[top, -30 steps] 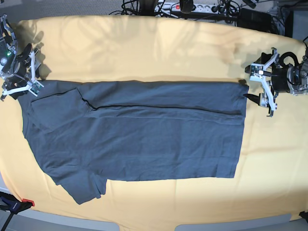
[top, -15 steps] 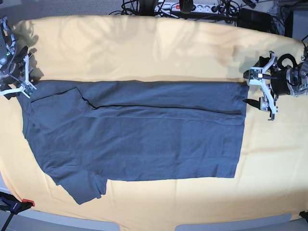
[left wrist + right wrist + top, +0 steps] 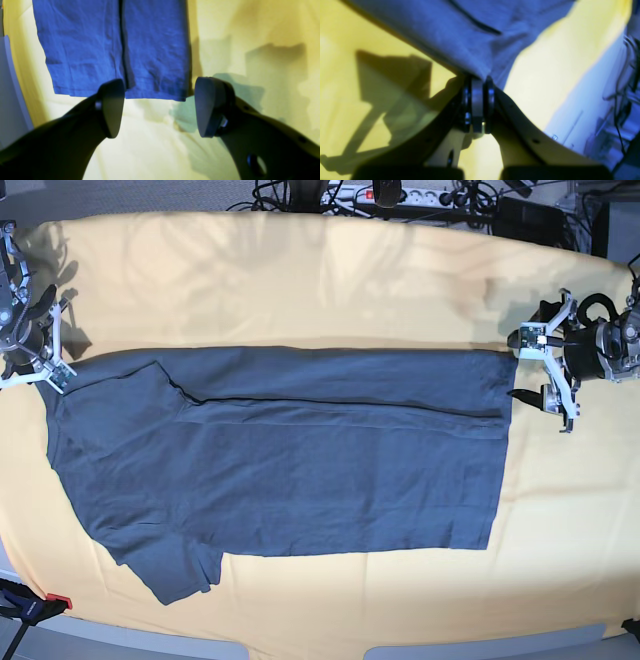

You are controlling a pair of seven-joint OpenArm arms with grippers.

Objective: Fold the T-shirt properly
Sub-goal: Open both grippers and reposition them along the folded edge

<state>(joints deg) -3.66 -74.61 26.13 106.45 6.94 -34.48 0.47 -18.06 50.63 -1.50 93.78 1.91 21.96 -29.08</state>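
The dark blue-grey T-shirt (image 3: 300, 460) lies flat on the orange-yellow cloth (image 3: 300, 280), its far strip folded over and one sleeve at the near left. My right gripper (image 3: 60, 373) sits at the shirt's far left corner. In the right wrist view this gripper (image 3: 478, 81) is shut, with the T-shirt (image 3: 470, 32) fabric drawn into its tips. My left gripper (image 3: 525, 365) hovers just beyond the far right hem corner. In the left wrist view the left gripper (image 3: 160, 105) stands open and empty, the T-shirt (image 3: 112, 45) hem just ahead of its fingers (image 3: 112, 107).
Cables and a power strip (image 3: 400, 195) run along the back edge beyond the cloth. A red and black clamp (image 3: 40, 605) sits at the near left corner. Grey table edge (image 3: 300, 652) shows at the front.
The right gripper has closed on the shirt's far left corner and shifted slightly left. The left gripper has stayed open and drifted slightly toward the front.
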